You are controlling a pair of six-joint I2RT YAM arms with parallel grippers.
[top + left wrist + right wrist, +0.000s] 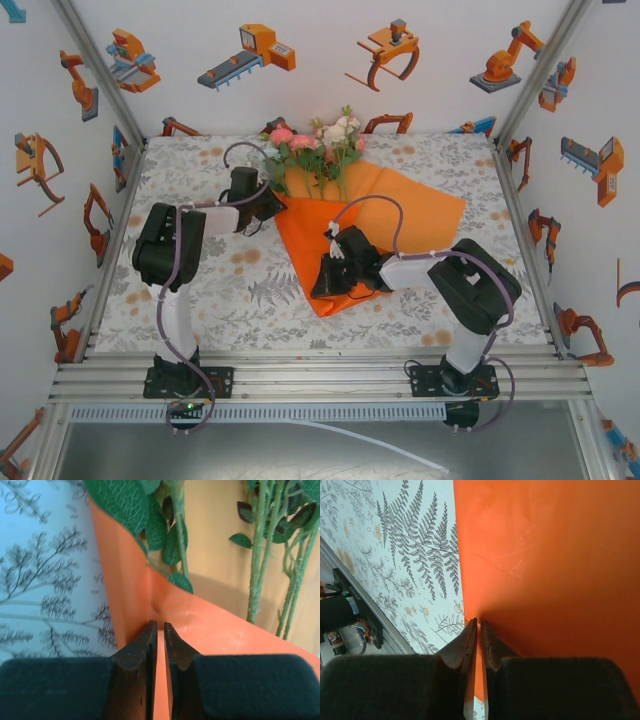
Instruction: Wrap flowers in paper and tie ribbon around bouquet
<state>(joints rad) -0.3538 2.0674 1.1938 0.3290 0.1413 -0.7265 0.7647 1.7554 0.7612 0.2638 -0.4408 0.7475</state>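
The orange paper (405, 215) lies spread on the table, its left part folded over (308, 238) into a raised flap. The flowers (320, 140) rest on the paper's far end, pink and white blooms pointing away, and their green stems (257, 555) run down onto the sheet. My left gripper (274, 205) is shut on the paper's left edge (130, 585), the sheet pinched between the jaws (160, 625). My right gripper (326, 278) is shut on the near corner of the paper (545, 555), which passes between its tips (478, 622). The ribbon is out of view.
A floral-print tablecloth (230, 280) covers the table. White walls with robot stickers enclose it on three sides. An aluminium rail (320, 375) carrying both arm bases runs along the near edge.
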